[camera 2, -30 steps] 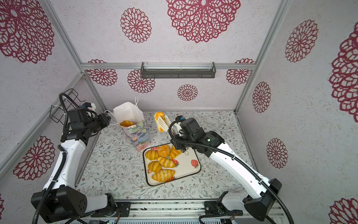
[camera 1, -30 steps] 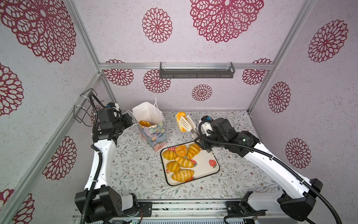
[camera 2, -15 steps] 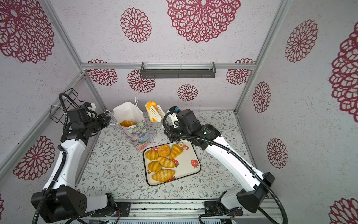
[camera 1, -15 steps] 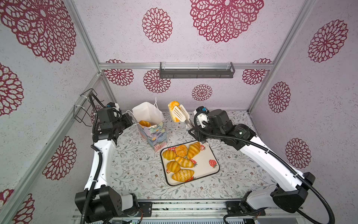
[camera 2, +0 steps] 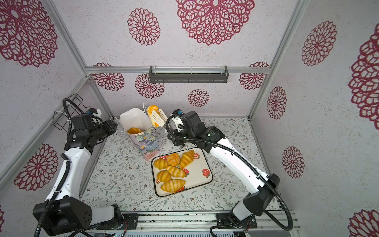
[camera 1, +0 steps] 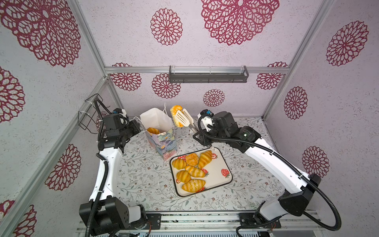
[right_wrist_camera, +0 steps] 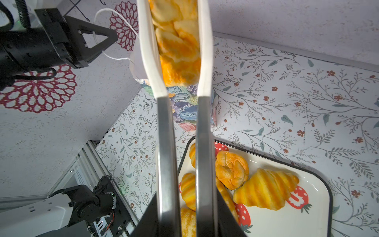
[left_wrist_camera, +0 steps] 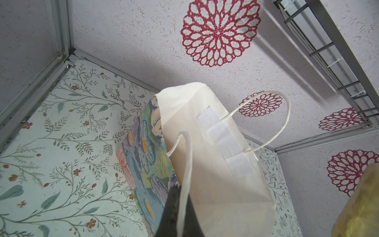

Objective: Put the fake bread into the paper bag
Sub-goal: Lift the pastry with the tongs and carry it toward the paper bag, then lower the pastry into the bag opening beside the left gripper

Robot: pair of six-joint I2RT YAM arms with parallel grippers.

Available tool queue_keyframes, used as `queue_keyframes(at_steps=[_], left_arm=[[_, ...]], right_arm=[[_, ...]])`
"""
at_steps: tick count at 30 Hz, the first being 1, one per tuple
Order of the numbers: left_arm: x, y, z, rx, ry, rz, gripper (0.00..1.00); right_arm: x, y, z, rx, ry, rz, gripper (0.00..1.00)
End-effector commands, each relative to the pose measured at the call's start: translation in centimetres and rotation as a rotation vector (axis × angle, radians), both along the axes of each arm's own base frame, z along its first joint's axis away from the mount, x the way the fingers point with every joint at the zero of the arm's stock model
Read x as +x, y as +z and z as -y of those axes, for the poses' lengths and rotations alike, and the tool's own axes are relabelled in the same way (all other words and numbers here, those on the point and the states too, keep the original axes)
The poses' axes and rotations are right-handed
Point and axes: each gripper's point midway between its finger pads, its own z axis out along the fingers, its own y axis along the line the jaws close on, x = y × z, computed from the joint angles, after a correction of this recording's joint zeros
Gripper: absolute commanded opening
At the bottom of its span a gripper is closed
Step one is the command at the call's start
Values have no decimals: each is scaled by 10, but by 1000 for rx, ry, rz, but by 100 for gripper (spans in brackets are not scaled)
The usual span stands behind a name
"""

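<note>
nearest the rail, the tray (camera 1: 218, 169) holds six pieces of the fake bread (camera 1: 192, 171), croissants and rolls packed toward its left side. just behind its far left corner stands the paper bag (camera 1: 164, 141), upright with its mouth open, and one roll (camera 1: 153, 130) already lies inside.

beyond the tray the right gripper (camera 1: 198, 134) has its jaws drawn nearly together on the handles of a pair of tongs (camera 1: 184, 119). the white slotted heads clamp the braided loaf (camera 1: 176, 111) from both sides. the loaf hangs raised, just beside the bag's right rim and not yet over the opening.

farthest left, the left gripper (camera 1: 137, 128) has its jaws fully closed on the bag's cord handle (left_wrist_camera: 185, 164), which appears to steady the bag and keep the mouth open.

the step in hand looks like the carry of the loaf to the bag. the next move calls for a short shift leftward until the loaf sits above the white interior, probably tipped end-down since it is long. then the tongs need to ease apart, while the left side holds the handle so the bag does not tip.
</note>
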Motion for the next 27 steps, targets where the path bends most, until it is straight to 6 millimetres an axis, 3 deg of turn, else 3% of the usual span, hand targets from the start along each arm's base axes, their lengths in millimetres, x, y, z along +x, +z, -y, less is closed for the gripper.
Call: queue_keyframes(at_steps=[1,27], left_arm=[[3,12,-1,9,-8,38,0],[6,11,4,-10,-34,46,0]], right_arm=[[-1,42,-15,99,55,98,32],[21,43,-72,130,160,116,32]])
